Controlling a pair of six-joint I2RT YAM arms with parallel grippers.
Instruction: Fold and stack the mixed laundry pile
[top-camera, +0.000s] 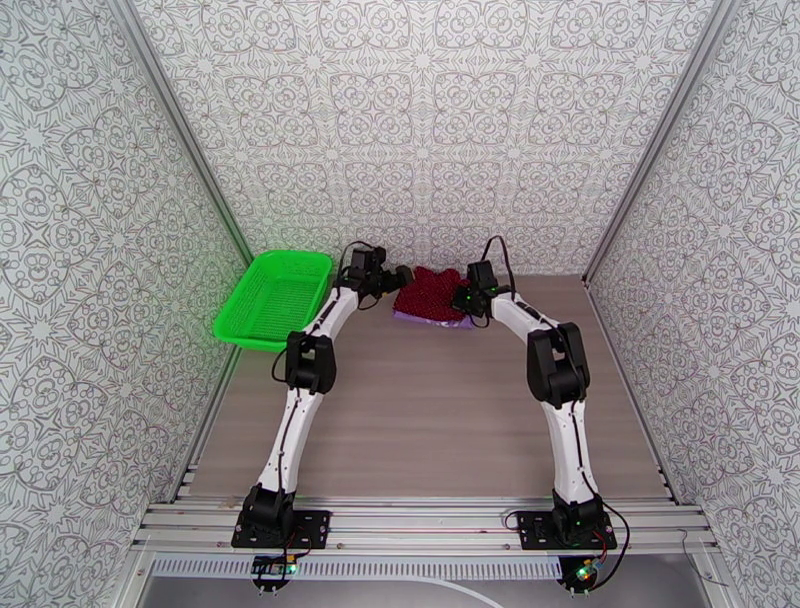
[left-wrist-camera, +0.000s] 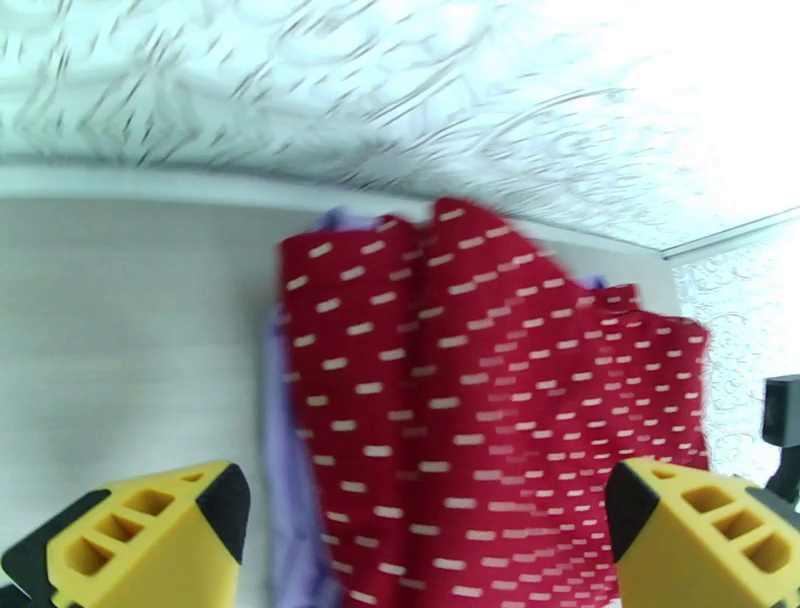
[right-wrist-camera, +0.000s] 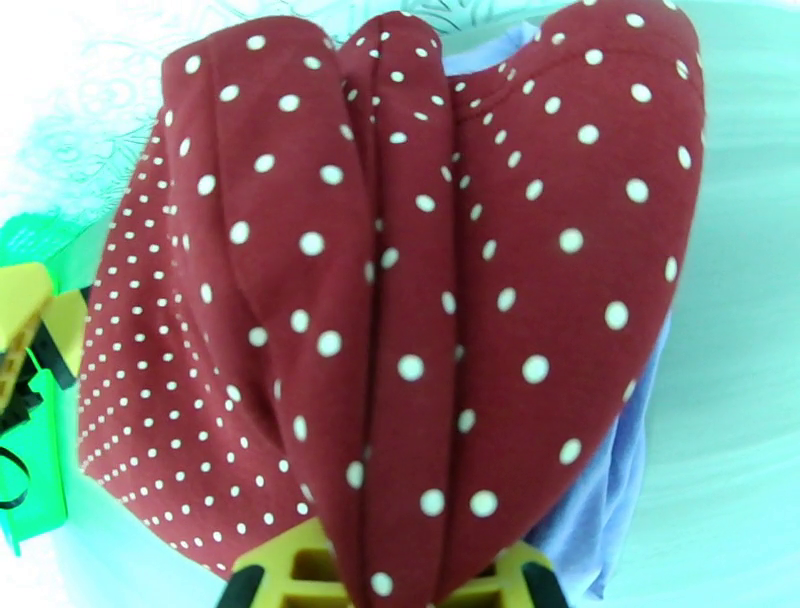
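The mixed laundry pile sits at the table's far middle. A dark red dotted garment (top-camera: 432, 292) lies on top of a lavender T-shirt (top-camera: 432, 319). My left gripper (top-camera: 402, 274) hovers at the pile's left edge. In the left wrist view its yellow fingers (left-wrist-camera: 150, 535) stand wide apart, open, with the red garment (left-wrist-camera: 480, 420) and a strip of lavender T-shirt (left-wrist-camera: 290, 420) ahead of them. My right gripper (top-camera: 466, 300) is at the pile's right edge. Its fingertips (right-wrist-camera: 290, 575) pinch a raised fold of the red garment (right-wrist-camera: 400, 300), and the lavender T-shirt (right-wrist-camera: 600, 500) shows beneath.
A bright green mesh basket (top-camera: 272, 298) stands tilted at the far left, close to the left arm. Patterned walls enclose the table on three sides. Bare wooden tabletop (top-camera: 430, 420) stretches between the pile and the arm bases.
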